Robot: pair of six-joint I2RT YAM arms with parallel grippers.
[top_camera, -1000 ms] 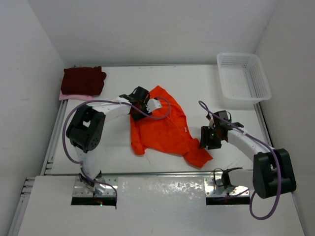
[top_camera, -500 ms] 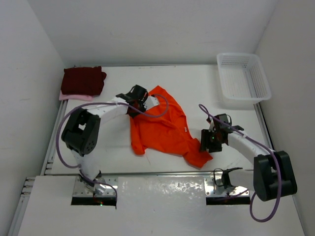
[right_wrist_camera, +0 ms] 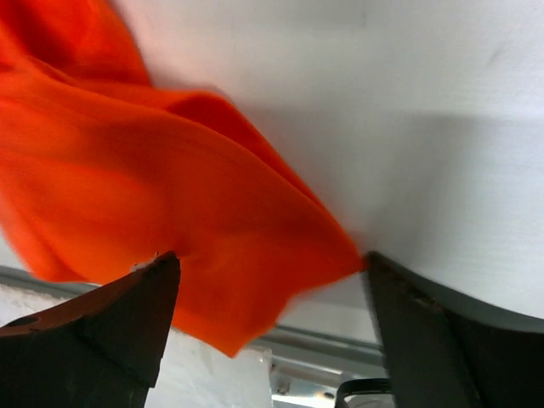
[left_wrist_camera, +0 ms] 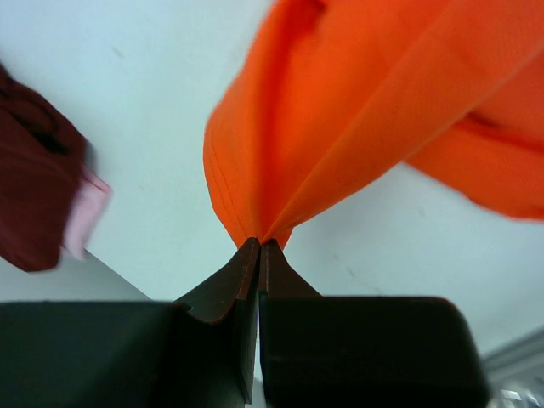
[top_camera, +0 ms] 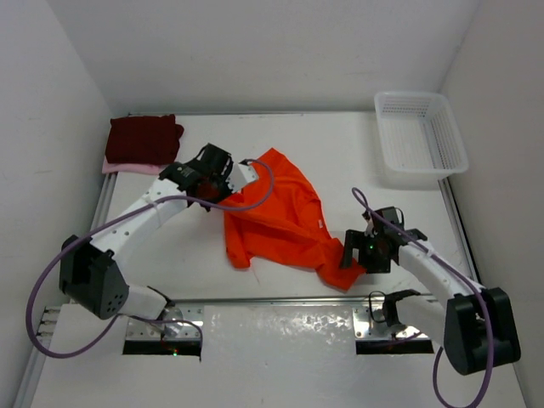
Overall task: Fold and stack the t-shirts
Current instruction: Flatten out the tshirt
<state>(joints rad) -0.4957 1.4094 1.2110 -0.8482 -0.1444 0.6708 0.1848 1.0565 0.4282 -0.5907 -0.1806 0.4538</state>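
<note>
The orange t-shirt [top_camera: 280,221] lay crumpled in the middle of the bench [top_camera: 340,144]. Its far-left edge was bunched and pinched in the closed left pincer [top_camera: 226,189]. In the left wrist view the cloth fanned out from the shut fingertips [left_wrist_camera: 249,265].

The right pincer [top_camera: 350,257] stood open at the shirt's near-right corner, its two fingers [right_wrist_camera: 110,314] wide apart on either side of it. That corner lay close to the bench's near edge.

The dark maroon t-shirt [top_camera: 143,138] sat folded on the light pink t-shirt [top_camera: 127,167] in the far-left corner, well apart from the orange one. The white basket [top_camera: 408,96] stood in the far-right corner. Bare bench showed between the orange shirt and the basket, and along the shirt's left side.
</note>
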